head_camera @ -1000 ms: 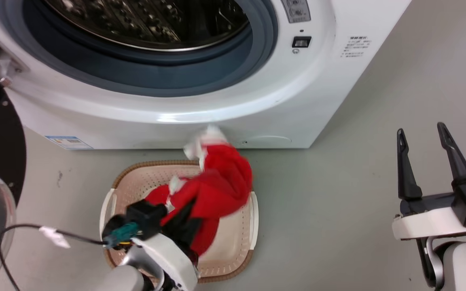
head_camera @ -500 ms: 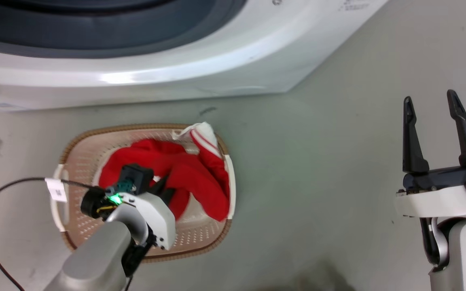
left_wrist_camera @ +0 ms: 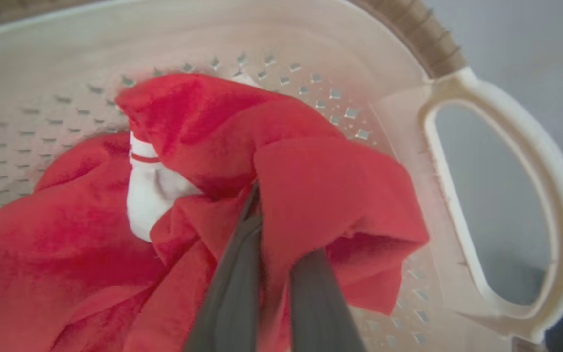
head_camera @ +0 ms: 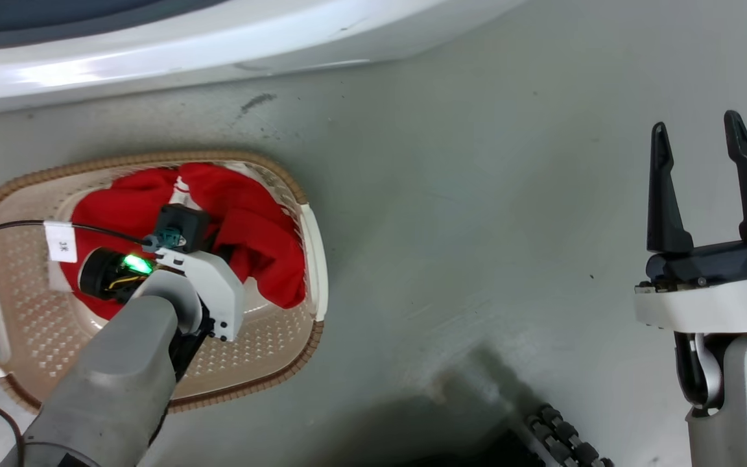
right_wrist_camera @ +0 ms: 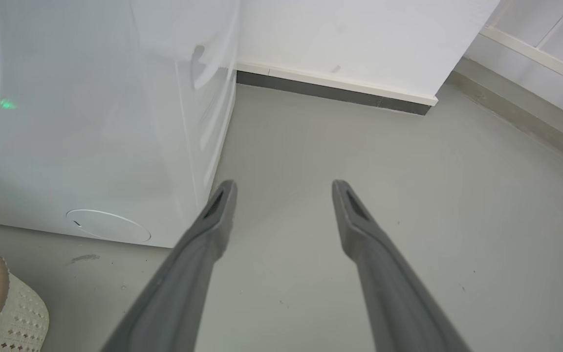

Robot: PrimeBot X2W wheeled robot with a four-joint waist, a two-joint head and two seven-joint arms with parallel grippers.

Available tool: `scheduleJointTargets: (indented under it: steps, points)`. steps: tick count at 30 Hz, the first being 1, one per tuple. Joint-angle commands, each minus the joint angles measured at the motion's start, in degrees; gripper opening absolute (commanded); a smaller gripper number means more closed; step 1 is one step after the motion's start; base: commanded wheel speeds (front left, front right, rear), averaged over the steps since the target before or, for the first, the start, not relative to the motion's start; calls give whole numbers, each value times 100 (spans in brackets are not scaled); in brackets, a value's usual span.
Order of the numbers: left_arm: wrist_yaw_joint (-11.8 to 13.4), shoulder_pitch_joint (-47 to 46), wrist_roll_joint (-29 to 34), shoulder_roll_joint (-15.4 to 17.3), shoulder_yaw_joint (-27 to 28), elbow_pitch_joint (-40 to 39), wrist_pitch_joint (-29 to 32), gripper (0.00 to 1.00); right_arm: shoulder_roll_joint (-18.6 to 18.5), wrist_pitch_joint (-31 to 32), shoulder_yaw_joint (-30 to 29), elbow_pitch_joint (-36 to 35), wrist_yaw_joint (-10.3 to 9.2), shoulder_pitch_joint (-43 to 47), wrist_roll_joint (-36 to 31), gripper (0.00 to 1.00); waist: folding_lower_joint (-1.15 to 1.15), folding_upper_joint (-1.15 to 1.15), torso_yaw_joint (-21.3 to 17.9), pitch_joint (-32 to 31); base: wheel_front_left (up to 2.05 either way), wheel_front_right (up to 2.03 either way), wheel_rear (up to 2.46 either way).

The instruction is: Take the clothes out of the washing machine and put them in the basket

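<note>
Grey forearms [head_camera: 114,376] end in white wrist brackets [head_camera: 208,292] and dark fingers [head_camera: 662,194] (one black tagged cable [head_camera: 107,232]).

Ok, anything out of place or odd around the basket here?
Nothing serious. The clothes lie wholly inside the basket, with the jaws of the left gripper shut on a fold. Only a small dark scuff marks the floor by the washing machine.

Quantities: one washing machine [head_camera: 218,45], upper left; one basket [head_camera: 312,259], left; clothes [head_camera: 250,227], apparently two garments, boundary unclear; two hands: left hand [left_wrist_camera: 281,234], right hand [head_camera: 696,123].
</note>
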Motion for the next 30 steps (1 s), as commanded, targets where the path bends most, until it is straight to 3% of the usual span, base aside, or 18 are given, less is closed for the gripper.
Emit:
scheduleJointTargets:
  steps: [1,5,6,7,15,18,30]
  points:
    - [-8,-110,-29,-11,-32,111,-60,0,5,-11,21,-38,-6,-121,44,100,-1,0,-109,139,0,0,0]
    - [-8,-192,-92,-103,-130,482,-156,0,5,-11,28,-43,-6,-127,68,100,-1,0,-108,173,0,0,0]
    - [-8,-199,-105,-130,-152,531,-179,27,5,-11,20,-33,-6,-125,66,100,-1,0,-97,161,0,0,0]
    - [-8,-222,-116,-145,-164,586,-200,100,5,-11,11,-15,-6,-120,58,100,-1,0,-80,139,0,0,0]
    - [-8,-200,-32,-249,-19,345,-291,100,5,-11,-70,73,-6,-142,-41,100,-1,0,139,-268,0,0,0]
    - [163,-29,208,-166,165,78,-294,100,3,-11,-108,143,-6,-111,-148,100,-1,0,275,-551,0,0,0]
    - [336,947,1081,-203,1859,-2133,-287,100,-1,-11,-329,369,-7,294,-699,100,-1,0,1076,-1940,0,0,0]
